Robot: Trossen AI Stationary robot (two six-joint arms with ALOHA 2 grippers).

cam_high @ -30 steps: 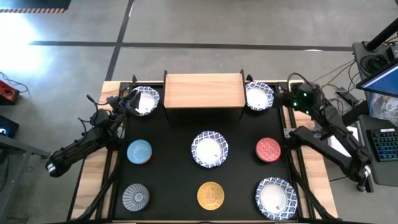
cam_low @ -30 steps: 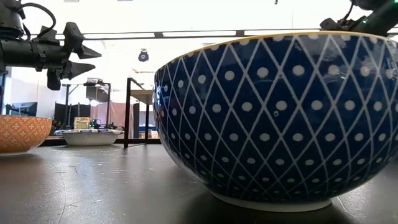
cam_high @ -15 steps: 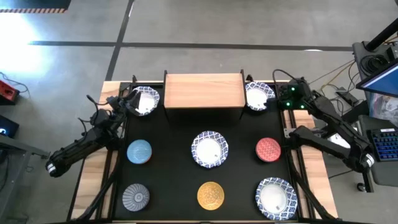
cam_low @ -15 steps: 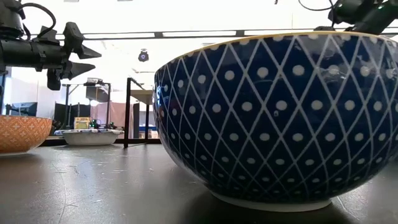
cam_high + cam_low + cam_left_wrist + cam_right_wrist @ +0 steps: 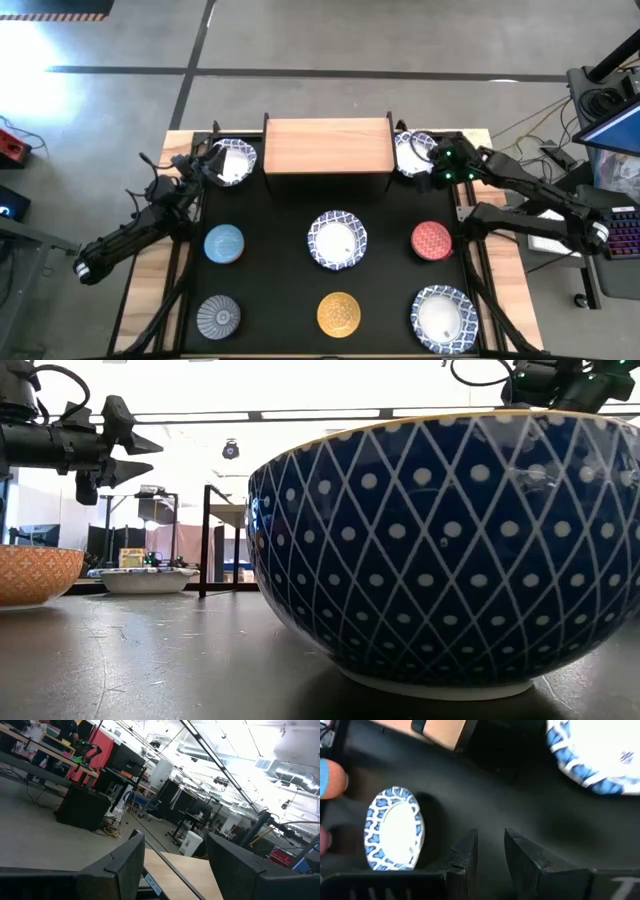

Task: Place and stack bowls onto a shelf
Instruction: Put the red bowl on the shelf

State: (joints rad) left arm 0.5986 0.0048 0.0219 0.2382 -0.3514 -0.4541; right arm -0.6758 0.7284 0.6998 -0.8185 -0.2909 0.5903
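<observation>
So the only thing that moved is the right arm: its wrist swung in from out past the surface's right edge toward the shelf [image 5: 327,146]. The right gripper [image 5: 432,163] now sits over the near edge of the white bowl [image 5: 411,153] beside the shelf's right end, covering part of it.

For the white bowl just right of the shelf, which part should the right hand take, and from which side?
Grip the rim of the white bowl on its right edge, coming down from above, one finger inside and one outside. It sits upright and shallow, the shelf blocks its left side, and the right hand hovers at that edge.
</observation>
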